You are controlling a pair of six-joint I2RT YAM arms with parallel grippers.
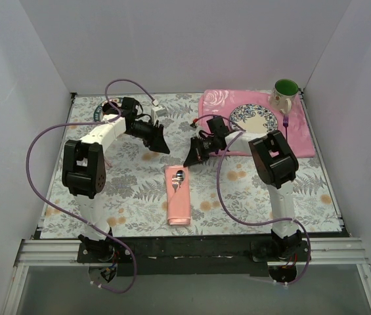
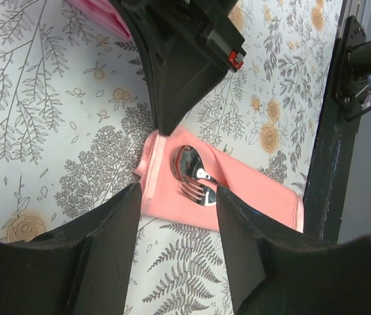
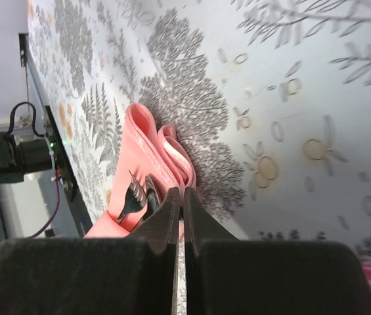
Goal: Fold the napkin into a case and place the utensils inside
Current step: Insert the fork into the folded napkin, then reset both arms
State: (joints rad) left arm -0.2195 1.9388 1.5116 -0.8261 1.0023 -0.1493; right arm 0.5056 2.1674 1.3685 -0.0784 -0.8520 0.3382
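Case [image 1: 178,200]: soft salmon-pink cloth, narrow flat oblong with layered folded edges, lying mid-table on leaf-print tablecloth [image 1: 126,190] between arms. Long axis runs near-to-far in top view, mouth facing far side. Utensils [image 1: 179,176]: shiny silver spoon bowl and fork tines poke from mouth, handles hidden inside. Left gripper [image 1: 161,147]: fingers parted, nothing between, near mouth. Right gripper [image 1: 190,161]: fingers pressed together, pinching the cloth's edge at same end.

The table [image 1: 132,190] has a grey leaf and orange flower print over its whole top. The case [image 1: 178,205] lies flat near the middle, its long side running toward the near edge. The placemat [image 1: 219,105] lies at the far right, well apart from it.
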